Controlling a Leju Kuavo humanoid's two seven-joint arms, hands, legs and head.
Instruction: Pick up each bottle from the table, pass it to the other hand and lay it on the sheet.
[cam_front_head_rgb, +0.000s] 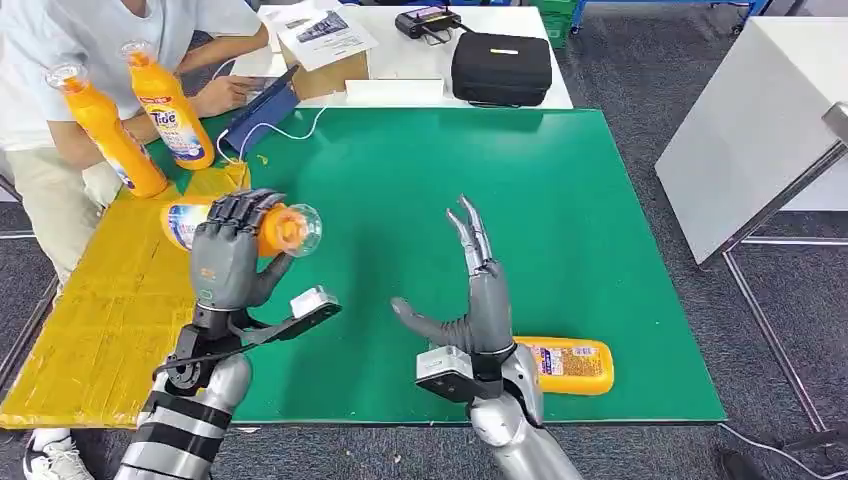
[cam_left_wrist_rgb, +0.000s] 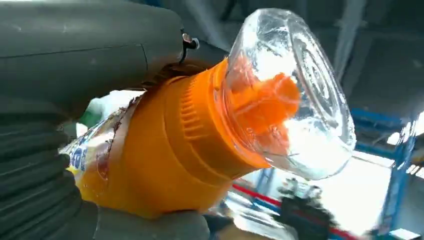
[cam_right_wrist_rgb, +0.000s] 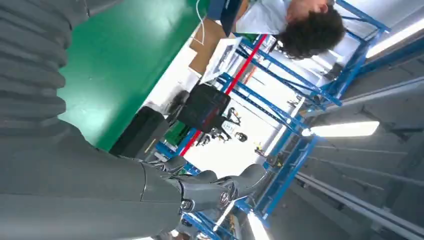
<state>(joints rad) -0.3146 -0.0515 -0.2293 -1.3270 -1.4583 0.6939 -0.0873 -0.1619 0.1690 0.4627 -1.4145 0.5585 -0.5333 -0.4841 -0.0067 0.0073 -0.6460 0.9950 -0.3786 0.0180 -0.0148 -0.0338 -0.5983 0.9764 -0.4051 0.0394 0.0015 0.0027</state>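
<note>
Above the table's (cam_front_head_rgb: 600, 200) left edge, my left hand (cam_front_head_rgb: 228, 255) grips an orange bottle (cam_front_head_rgb: 280, 228) sideways over the yellow sheet (cam_front_head_rgb: 100, 320), while my right hand (cam_front_head_rgb: 478, 300) hangs empty with fingers spread.

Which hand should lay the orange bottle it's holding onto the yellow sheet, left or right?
Left. The left hand already grips the orange detergent bottle with the clear cap right beside the yellow sheet; the right hand is open, empty and farther away.

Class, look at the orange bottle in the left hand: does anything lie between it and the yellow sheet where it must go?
Nothing visible lies between the orange bottle, gripped by the left hand, and the yellow sheet.
</note>
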